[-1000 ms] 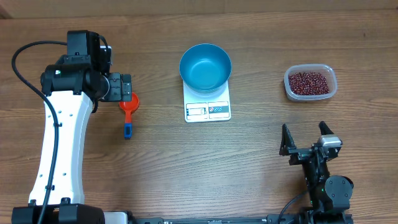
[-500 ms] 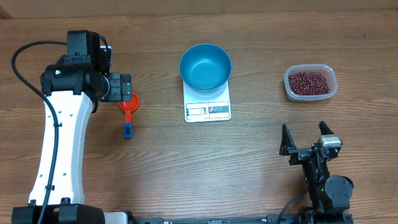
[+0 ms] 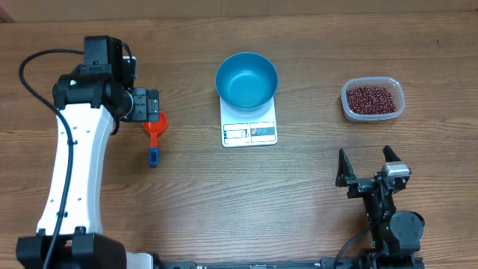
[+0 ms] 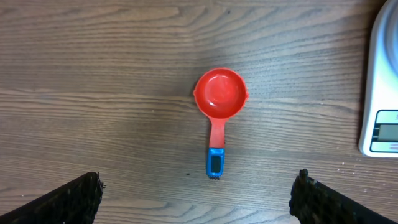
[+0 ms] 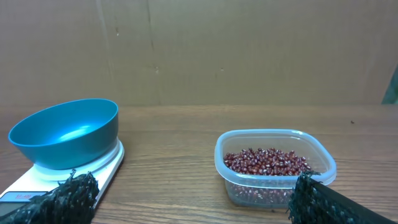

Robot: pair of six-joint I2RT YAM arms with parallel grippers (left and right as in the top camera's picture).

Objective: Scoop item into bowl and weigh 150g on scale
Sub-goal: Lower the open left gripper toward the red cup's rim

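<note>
The blue bowl (image 3: 246, 81) stands empty on the white scale (image 3: 249, 131) at the middle back of the table. The item, dark red-brown beans (image 3: 371, 98), fills a clear tub (image 3: 373, 112) at the right. A red scoop with a blue handle tip (image 3: 154, 131) lies on the table to the left of the scale. My left gripper (image 3: 152, 104) hovers open well above the scoop's cup; in the left wrist view the scoop (image 4: 219, 99) lies ahead of the wide-spread fingers (image 4: 74, 199). My right gripper (image 3: 366, 161) rests open near the front right, facing the beans (image 5: 267, 160) and the bowl (image 5: 65, 134).
Bare wooden tabletop lies between the scoop, the scale (image 5: 93, 169) and the tub (image 5: 273, 180). A brown cardboard wall (image 5: 199, 50) stands behind the table. The scale's edge (image 4: 379, 74) shows at the right of the left wrist view.
The left arm's upper part has shifted slightly; its gripper stays over the scoop. The right arm, bowl, scale and tub have not moved.
</note>
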